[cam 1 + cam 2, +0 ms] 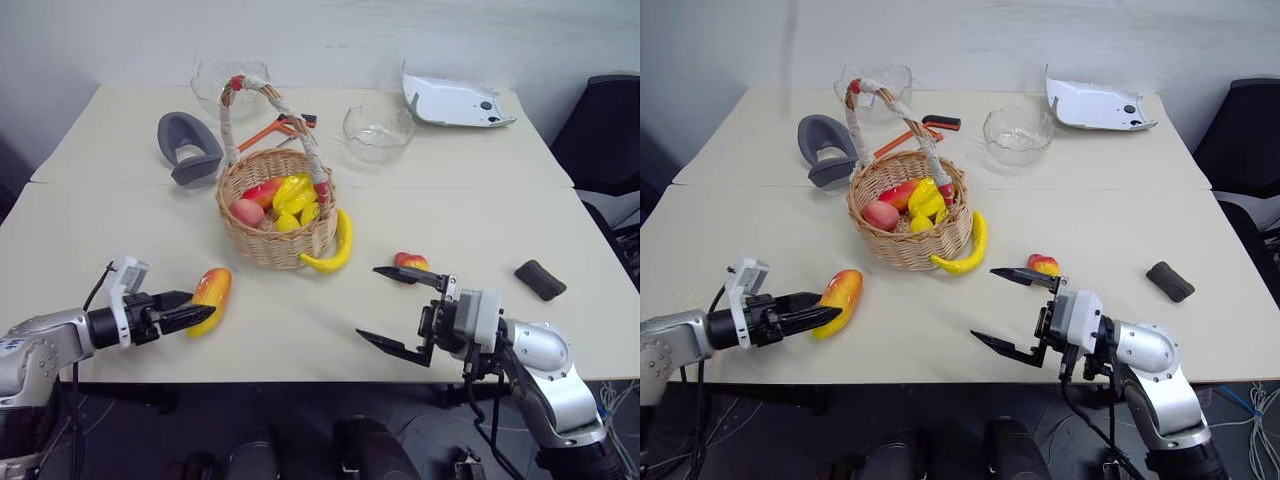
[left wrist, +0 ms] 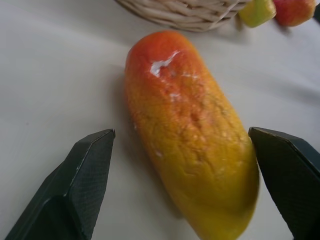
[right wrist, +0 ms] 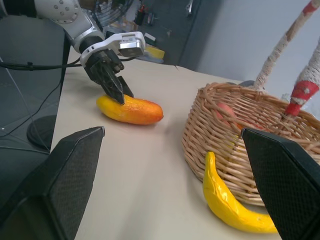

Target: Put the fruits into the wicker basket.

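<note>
The left gripper (image 1: 190, 316), jaws apart, straddles the near end of the mango (image 1: 212, 297), whose long axis runs toward one o'clock, at the basket (image 1: 278, 235). The right gripper (image 1: 398, 313) (also open, empty) is well apart, nearer the apple (image 1: 410, 262).

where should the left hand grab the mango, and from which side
Probably across the mango's narrow middle, coming in low from its yellow end, as the open left hand is placed. It lies flat and elongated on the table, so the fingers can straddle its width.
</note>
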`<state>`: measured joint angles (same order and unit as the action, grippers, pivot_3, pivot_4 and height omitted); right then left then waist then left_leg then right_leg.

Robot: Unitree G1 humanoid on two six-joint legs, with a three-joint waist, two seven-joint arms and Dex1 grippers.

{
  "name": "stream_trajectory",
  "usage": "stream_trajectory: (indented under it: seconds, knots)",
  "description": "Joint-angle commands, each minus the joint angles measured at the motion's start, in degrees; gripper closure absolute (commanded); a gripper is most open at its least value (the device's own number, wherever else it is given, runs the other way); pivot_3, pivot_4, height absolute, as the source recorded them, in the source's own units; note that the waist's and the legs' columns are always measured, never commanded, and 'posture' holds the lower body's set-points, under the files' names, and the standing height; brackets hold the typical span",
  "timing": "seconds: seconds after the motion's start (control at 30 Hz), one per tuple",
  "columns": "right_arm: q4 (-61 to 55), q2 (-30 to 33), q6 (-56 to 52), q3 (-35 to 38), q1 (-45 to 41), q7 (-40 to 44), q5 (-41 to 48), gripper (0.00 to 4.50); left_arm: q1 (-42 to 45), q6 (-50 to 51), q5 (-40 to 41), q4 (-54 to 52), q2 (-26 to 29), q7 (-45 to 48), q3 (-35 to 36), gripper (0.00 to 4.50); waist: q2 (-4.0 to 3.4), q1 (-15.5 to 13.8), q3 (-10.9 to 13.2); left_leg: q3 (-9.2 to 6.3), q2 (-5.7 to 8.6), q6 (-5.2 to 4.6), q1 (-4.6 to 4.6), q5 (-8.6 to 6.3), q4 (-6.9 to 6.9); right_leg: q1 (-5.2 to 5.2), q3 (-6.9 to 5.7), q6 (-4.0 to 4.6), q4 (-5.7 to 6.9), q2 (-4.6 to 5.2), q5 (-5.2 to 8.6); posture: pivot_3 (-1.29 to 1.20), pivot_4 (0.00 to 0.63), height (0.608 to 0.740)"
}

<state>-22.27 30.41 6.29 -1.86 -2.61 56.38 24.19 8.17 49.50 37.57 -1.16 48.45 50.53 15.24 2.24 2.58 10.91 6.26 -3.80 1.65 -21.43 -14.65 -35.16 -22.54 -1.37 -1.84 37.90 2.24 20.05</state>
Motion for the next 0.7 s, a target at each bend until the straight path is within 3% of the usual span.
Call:
stream_trajectory:
  seconds: [0.03, 0.27, 0.37, 0.43, 0.5, 0.7]
  knots:
    - [-3.04, -0.48, 0.88, 0.60, 1.11, -1.89, -0.14, 0.01, 0.90, -2.13, -1.24, 1.36, -1.32, 1.55, -2.06, 0.19, 0.00, -0.16, 0.00, 0.00, 0.00, -0.01, 0.01, 0.01, 0.00, 0.02, 0.00, 0.00, 0.01, 0.00, 0.00, 0.00, 0.150, 0.740]
    - [-4.18, -0.64, 0.33, 1.42, 2.66, -4.85, -0.16, 0.00, 1.62, -7.34, -0.19, 1.73, -1.47, 7.40, -0.67, 1.98, 0.01, -0.31, 0.00, 0.01, 0.00, 0.00, 0.04, 0.01, 0.00, 0.03, 0.02, 0.00, 0.03, 0.00, 0.00, 0.00, 0.150, 0.740]
    - [-4.67, -0.36, 0.32, 2.13, 4.10, -5.88, -0.17, 0.00, 1.27, -10.62, 1.50, 1.03, -0.59, 12.74, 1.98, 2.02, 0.01, -0.47, 0.00, 0.02, 0.00, 0.01, 0.03, 0.01, 0.00, 0.02, 0.02, 0.00, 0.01, -0.01, 0.00, 0.00, 0.150, 0.740]
    - [-5.42, -0.16, -0.01, 2.99, 4.58, -6.66, 0.38, 0.00, 3.11, -0.46, 13.37, -1.48, 0.65, 14.09, 8.49, 2.02, 0.01, -0.41, 0.00, 0.04, 0.00, 0.01, 0.03, 0.01, 0.00, 0.01, 0.03, 0.00, 0.02, -0.01, 0.00, 0.00, 0.150, 0.740]
    - [-5.53, 0.17, -0.51, 4.34, 4.79, -7.20, 1.34, 0.00, 5.27, 4.30, 19.81, -4.76, 1.98, 14.25, 11.47, 2.02, 0.11, -0.50, 0.05, 0.01, -0.02, 0.01, 0.02, 0.02, -0.02, 0.01, 0.02, 0.00, 0.05, -0.02, 0.00, 0.00, 0.150, 0.740]
    - [-3.06, -0.80, -1.71, 6.35, 1.20, -9.55, 1.99, 0.00, 26.49, -1.18, 8.17, 1.33, -6.83, -2.00, 0.61, 2.02, -0.02, -1.97, 0.06, -0.09, 0.25, -0.24, 0.06, 0.25, -0.15, 0.21, 0.06, -0.31, 0.00, 0.05, -0.21, 0.00, 0.150, 0.740]
